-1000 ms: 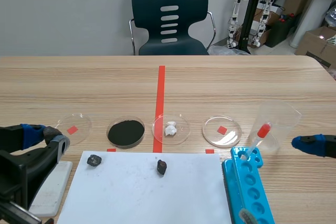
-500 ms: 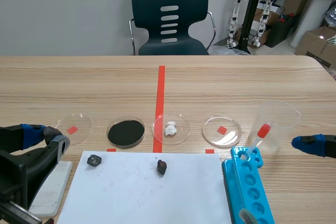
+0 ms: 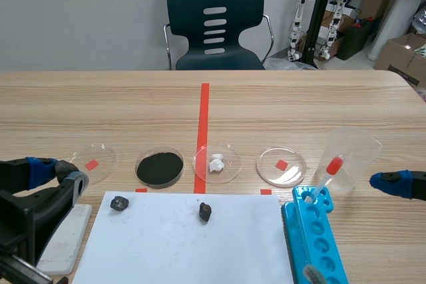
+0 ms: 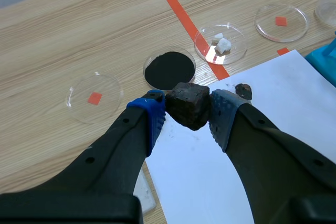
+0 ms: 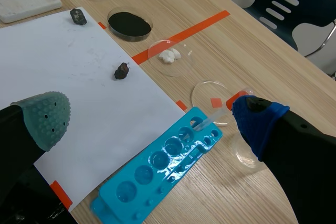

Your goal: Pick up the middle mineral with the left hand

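Note:
In the left wrist view my left gripper is shut on a dark brown, blocky mineral, held above the far left corner of the white paper. A smaller dark mineral lies on the paper just past my right finger. The scene view has my left gripper low at the left, with two dark minerals on the paper: one at its left corner, one near the red line. The held mineral is visible there. My right gripper stands open beside the paper, at the scene's right edge.
A row of petri dishes lies beyond the paper: an empty one, black powder, white chunks, another empty one. A blue well tray, a dropper and a clear beaker stand at the right. A white pad lies by the left arm.

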`<control>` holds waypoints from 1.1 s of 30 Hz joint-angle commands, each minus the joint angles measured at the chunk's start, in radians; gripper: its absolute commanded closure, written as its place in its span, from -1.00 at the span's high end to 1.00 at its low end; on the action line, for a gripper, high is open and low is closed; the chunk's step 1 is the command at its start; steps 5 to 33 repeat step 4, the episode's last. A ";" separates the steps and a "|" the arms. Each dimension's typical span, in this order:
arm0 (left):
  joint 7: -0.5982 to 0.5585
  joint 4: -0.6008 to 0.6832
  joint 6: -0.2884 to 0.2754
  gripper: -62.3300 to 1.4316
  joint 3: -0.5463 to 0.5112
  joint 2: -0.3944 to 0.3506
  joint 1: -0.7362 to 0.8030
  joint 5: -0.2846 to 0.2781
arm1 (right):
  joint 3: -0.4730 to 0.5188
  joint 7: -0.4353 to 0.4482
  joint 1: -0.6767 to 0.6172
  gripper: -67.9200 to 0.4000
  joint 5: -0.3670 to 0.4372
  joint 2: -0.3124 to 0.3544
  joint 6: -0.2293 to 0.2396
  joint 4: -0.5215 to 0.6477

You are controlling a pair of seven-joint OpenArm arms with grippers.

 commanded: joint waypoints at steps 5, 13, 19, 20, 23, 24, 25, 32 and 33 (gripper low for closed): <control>-0.018 0.006 0.002 -0.61 0.005 0.000 -0.003 -0.008 | 0.009 0.012 0.003 0.93 0.008 0.005 0.000 0.010; -0.018 0.006 0.002 -0.61 0.005 0.000 -0.003 -0.008 | 0.009 0.012 0.003 0.93 0.008 0.005 0.000 0.010; -0.018 0.006 0.002 -0.61 0.005 0.000 -0.003 -0.008 | 0.009 0.012 0.003 0.93 0.008 0.005 0.000 0.010; -0.018 0.006 0.002 -0.61 0.005 0.000 -0.003 -0.008 | 0.009 0.012 0.003 0.93 0.008 0.005 0.000 0.010; -0.018 0.006 0.002 -0.61 0.005 0.000 -0.003 -0.008 | 0.009 0.012 0.003 0.93 0.008 0.005 0.000 0.010; -0.018 0.006 0.002 -0.61 0.005 0.000 -0.003 -0.008 | 0.009 0.012 0.003 0.93 0.008 0.005 0.000 0.010; -0.018 0.006 0.002 -0.61 0.005 0.000 -0.003 -0.008 | 0.009 0.012 0.003 0.93 0.008 0.005 0.000 0.010; -0.018 0.006 0.002 -0.61 0.005 0.000 -0.003 -0.008 | 0.009 0.012 0.003 0.93 0.008 0.005 0.000 0.010; -0.018 0.006 0.002 -0.61 0.005 0.000 -0.003 -0.008 | 0.009 0.012 0.003 0.93 0.008 0.005 0.000 0.010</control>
